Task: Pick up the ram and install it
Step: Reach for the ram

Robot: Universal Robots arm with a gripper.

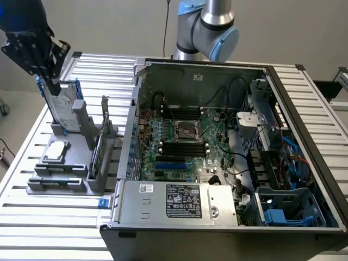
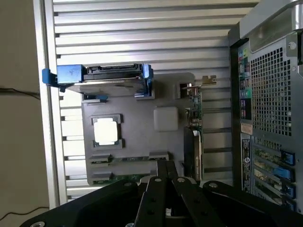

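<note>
Hanging above the grey holder (image 2: pixel 137 139), the claw (image 1: pixel 51 81) has its black fingers pressed together, nothing visible between them. The ram (image 2: pixel 116 178), a thin green stick on edge, sits in the holder's end slot opposite the hard drive, past the square metal-topped processor (image 2: pixel 105 131). Its long axis runs parallel to the drive.

hard drive (image 1: pixel 61 109) standing in holder (image 1: pixel 79 155) | processor chip (image 1: pixel 57 152) flat | computer case (image 1: pixel 174 70) open

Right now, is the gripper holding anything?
No: in the wrist view the gripper is shut with nothing between its fingers, hovering above the gray fixture.
</note>
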